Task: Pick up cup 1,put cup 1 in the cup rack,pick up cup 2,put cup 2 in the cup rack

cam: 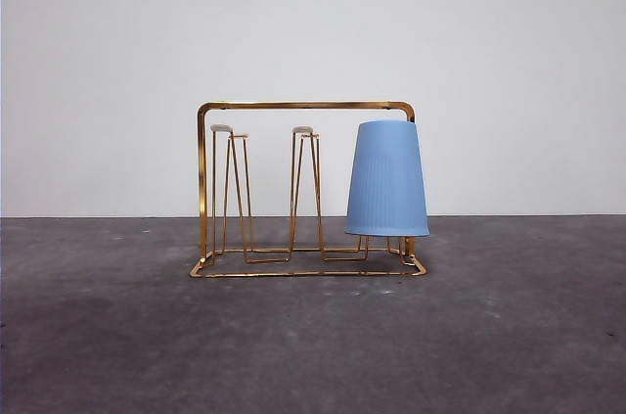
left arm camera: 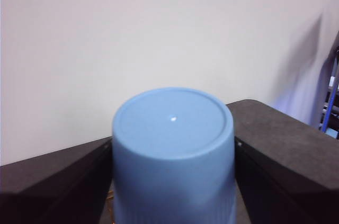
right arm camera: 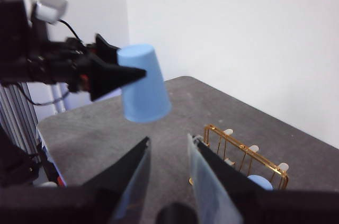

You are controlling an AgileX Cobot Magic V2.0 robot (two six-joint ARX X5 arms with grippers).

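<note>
Gripped by the left tool [right arm camera: 139,74], cup 2 [right arm camera: 143,90] hangs inverted, seemingly slightly tilted.

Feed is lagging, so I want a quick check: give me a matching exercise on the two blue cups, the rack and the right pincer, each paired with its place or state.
Things:
1. racked cup
2. lifted cup
3. right pincer
4. cup rack

Places or states:
A. open, holding nothing
B. gold wire, standing on the grey table
C. upside down over an end prong
D. clamped in the left pincer, up in the air

Pairs: 1-C, 2-D, 3-A, 4-B
</note>
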